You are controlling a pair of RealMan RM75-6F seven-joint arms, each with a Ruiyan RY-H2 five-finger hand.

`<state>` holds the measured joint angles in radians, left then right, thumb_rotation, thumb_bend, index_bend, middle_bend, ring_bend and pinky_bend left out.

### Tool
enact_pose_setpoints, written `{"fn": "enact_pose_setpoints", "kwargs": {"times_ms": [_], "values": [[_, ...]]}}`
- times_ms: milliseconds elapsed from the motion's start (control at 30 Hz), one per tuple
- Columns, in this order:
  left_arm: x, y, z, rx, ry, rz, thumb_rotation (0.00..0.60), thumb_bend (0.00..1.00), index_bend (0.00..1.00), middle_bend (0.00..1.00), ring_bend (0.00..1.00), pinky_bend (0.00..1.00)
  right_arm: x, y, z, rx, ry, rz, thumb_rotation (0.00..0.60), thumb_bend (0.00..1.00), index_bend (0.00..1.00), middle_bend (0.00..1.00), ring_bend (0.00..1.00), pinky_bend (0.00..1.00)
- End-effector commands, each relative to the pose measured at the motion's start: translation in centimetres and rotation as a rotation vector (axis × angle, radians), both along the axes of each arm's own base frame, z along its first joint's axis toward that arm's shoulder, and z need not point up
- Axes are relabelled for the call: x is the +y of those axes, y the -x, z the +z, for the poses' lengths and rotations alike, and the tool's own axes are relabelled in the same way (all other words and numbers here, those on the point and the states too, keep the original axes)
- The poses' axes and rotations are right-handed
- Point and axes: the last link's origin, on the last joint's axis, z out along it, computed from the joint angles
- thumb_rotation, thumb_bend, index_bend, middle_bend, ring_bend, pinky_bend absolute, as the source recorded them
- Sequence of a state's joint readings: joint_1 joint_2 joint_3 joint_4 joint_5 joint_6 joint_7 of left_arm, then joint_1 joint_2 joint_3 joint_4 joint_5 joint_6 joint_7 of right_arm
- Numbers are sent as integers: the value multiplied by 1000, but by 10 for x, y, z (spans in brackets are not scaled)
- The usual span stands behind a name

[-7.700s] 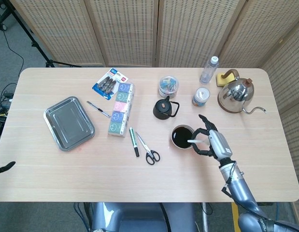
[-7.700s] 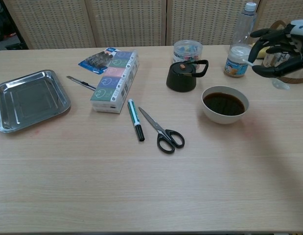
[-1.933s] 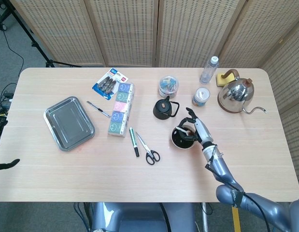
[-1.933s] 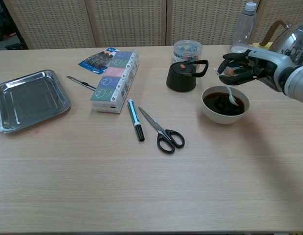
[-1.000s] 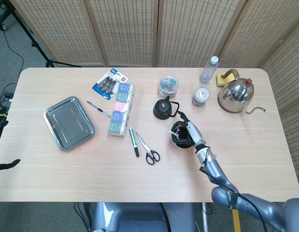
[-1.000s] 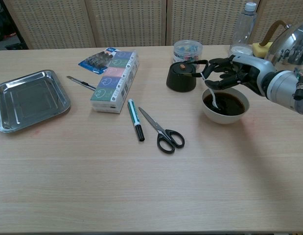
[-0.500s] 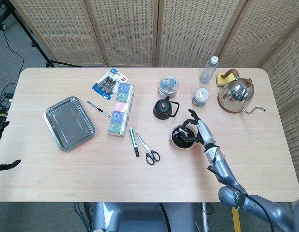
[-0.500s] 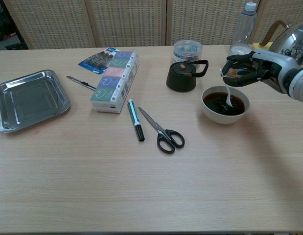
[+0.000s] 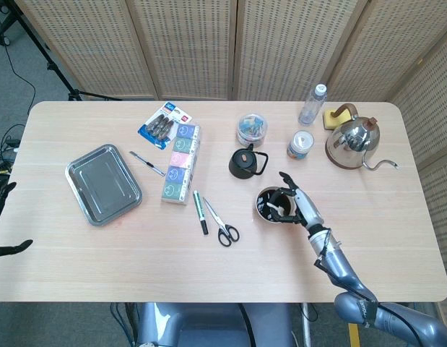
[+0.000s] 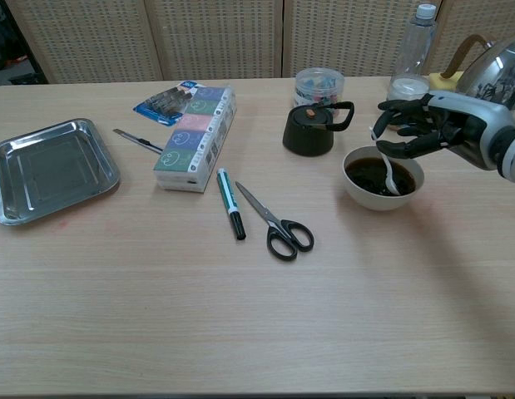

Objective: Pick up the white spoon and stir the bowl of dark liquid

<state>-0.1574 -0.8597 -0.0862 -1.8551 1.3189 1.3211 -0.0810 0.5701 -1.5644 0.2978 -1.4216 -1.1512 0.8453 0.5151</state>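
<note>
One hand (right) dips spoon into bowl.

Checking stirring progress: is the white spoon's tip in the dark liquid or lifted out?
In. The right hand holds the white spoon with its lower end dipped into the bowl of dark liquid.

I count one bowl, one spoon, two kettles — black, steel — one tray, one scissors, one bottle.
</note>
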Motion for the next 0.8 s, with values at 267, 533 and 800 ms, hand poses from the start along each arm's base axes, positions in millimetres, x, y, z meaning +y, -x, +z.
{"fn": "enact_pose_setpoints", "kwargs": {"times_ms": [267,533,800], "values": [[1,2,2,-6,-3,3,600,0,0,0,0,0,-20,-7,-10,-7,20,-29,600,605,572,0,0,0],[1,1,2,-6,-3,2,600,0,0,0,0,0,-25,2,2,9,63,-50,600,606,572,0,0,0],[-1,0,1,-1,0,-1,600,0,0,0,0,0,-17,8,8,50,35,-28,600,575,566,0,0,0]]}}
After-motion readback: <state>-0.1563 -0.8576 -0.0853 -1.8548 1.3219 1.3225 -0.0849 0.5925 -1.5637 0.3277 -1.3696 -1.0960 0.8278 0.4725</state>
